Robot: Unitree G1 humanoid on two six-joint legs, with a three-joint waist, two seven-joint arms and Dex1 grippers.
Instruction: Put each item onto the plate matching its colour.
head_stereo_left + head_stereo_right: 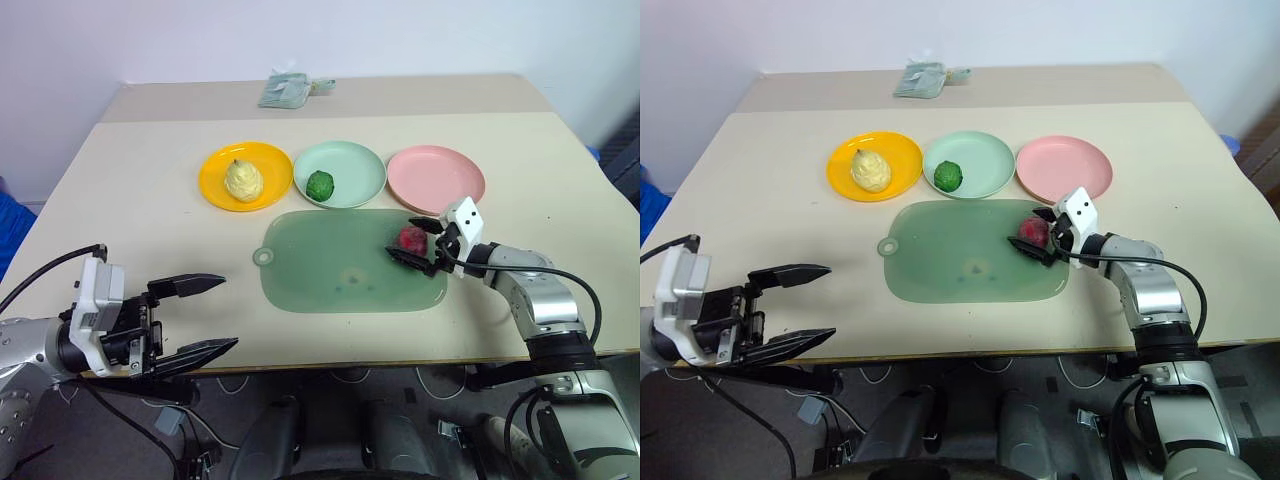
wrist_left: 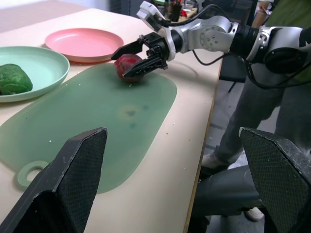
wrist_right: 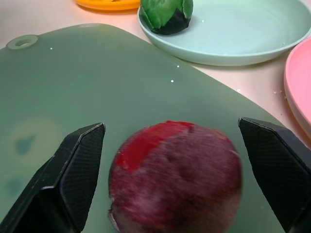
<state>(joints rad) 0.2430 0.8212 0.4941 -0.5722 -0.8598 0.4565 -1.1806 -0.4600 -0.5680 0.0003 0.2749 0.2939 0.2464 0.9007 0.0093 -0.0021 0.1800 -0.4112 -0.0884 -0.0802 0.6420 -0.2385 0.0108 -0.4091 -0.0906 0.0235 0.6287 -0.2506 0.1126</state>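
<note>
The dark red fruit (image 1: 411, 237) lies on the right end of the translucent green cutting mat (image 1: 330, 265). My right gripper (image 1: 413, 243) is open, with a finger on either side of the fruit; the right wrist view shows the fruit (image 3: 177, 174) between them with gaps on both sides. Just behind stands the pink plate (image 1: 436, 177), bare. The pale yellow pear (image 1: 243, 181) sits on the orange-yellow plate (image 1: 212, 182). On the mint green plate (image 1: 362, 170) rests the dark green ball (image 1: 320, 185). My left gripper (image 1: 228, 312) hangs open at the table's front left edge, holding nothing.
A folded grey-green packet (image 1: 290, 90) lies at the back of the table. The front edge of the table (image 1: 330, 362) runs just below the mat. Bare tabletop spreads to the left of the plates and to the right of the pink plate.
</note>
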